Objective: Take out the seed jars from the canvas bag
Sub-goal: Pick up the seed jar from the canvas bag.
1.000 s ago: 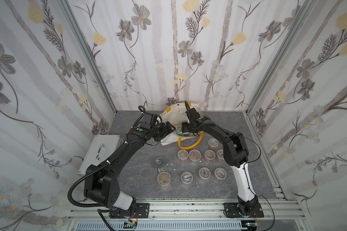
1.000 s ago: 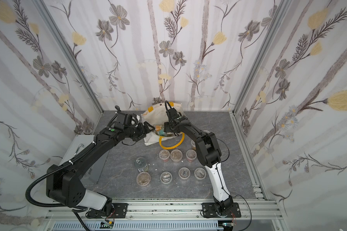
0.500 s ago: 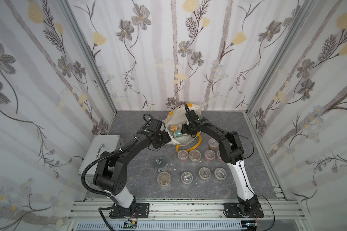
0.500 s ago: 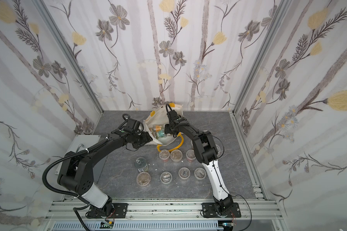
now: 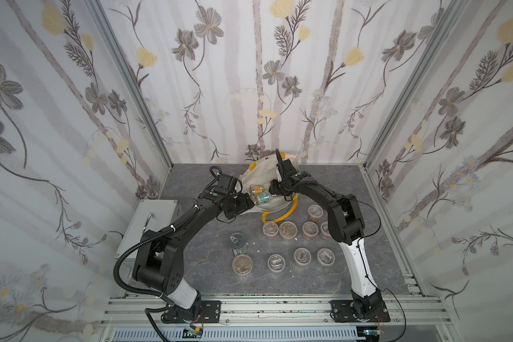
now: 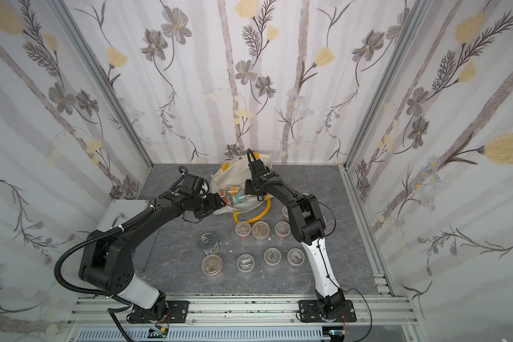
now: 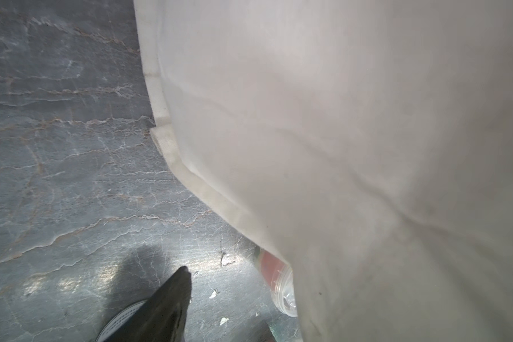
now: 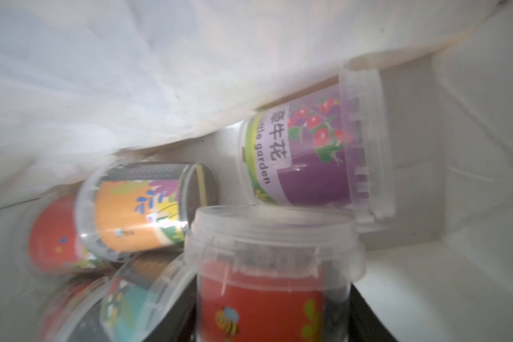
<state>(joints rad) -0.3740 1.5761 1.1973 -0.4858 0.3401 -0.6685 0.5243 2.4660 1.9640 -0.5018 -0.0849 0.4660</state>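
Note:
The cream canvas bag (image 5: 264,170) (image 6: 234,171) lies at the back of the table with its mouth gaping toward the front. Several seed jars (image 5: 259,194) (image 6: 234,195) with bright labels lie inside. My right gripper (image 5: 271,189) (image 8: 274,311) is inside the bag, shut on a red-labelled seed jar (image 8: 273,281) that fills the gap between its dark fingers (image 8: 365,314). My left gripper (image 5: 248,204) (image 7: 225,308) is open at the bag's left front edge; one finger (image 7: 175,302) shows, with the cloth (image 7: 338,148) beside it. Another jar (image 7: 276,284) peeks from under the fabric.
Several seed jars (image 5: 288,229) (image 6: 261,229) stand in two rows on the grey table in front of the bag. A silver pull-tab tin (image 5: 238,242) (image 6: 208,243) stands left of them. The yellow handle (image 5: 290,211) loops forward. A grey metal box (image 5: 148,225) sits far left.
The bag's mouth has been spread, exposing the jars. My left gripper dropped lower at the bag's edge. My right gripper pushed into the bag and narrowed its jaws onto the red-labelled jar.

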